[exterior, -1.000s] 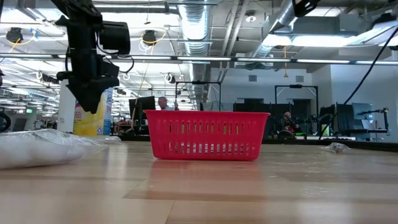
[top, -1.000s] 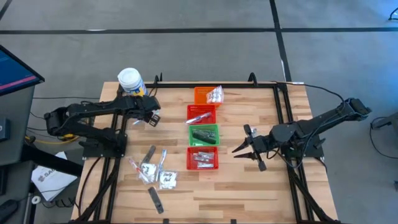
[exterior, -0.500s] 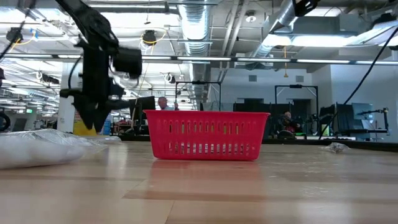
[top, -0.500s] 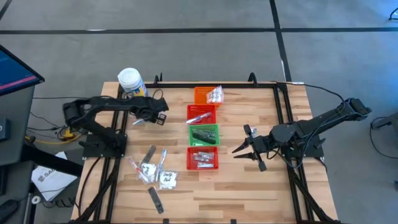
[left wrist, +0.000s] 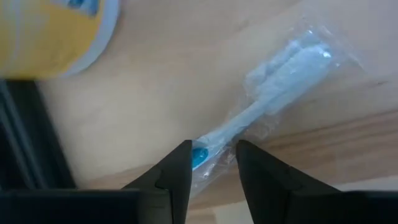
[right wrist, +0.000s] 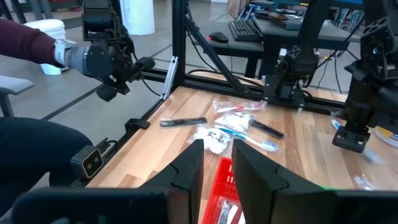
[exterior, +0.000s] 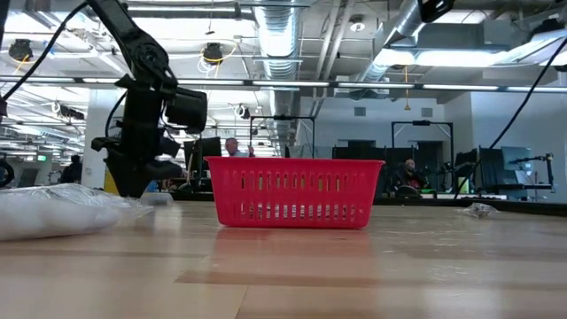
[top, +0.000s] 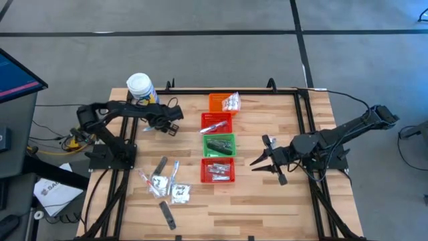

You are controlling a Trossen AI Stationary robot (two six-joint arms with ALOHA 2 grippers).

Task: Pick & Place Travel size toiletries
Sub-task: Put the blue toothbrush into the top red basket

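Note:
A toothbrush in a clear wrapper lies flat on the wooden table beside the white jar with the yellow label. My left gripper points steeply down just above it and is open. Its fingers stand on either side of the toothbrush's blue-tipped end; the low view shows it close to the tabletop. More travel size toiletries lie loose near the front left: sachets, toothbrushes and a dark strip. My right gripper hovers open with nothing between its fingers, right of the baskets. My left gripper comes from above with one finger on each side of the toothbrush's blue-tipped end. The fingers lie across the toothbrush, which lies flat on the table. Whether the fingers touch the wrapper, I cannot tell.
Several small mesh baskets stand in a row down the table's middle: orange, red, green, red, each with items inside. A black frame borders the table. Bare wood lies between the baskets and my right arm.
My left gripper has sunk toward the table beside the jar and tipped more steeply downward, coming down over the wrapped toothbrush. Its finger gap looks unchanged. The toothbrush has stayed where it lay.

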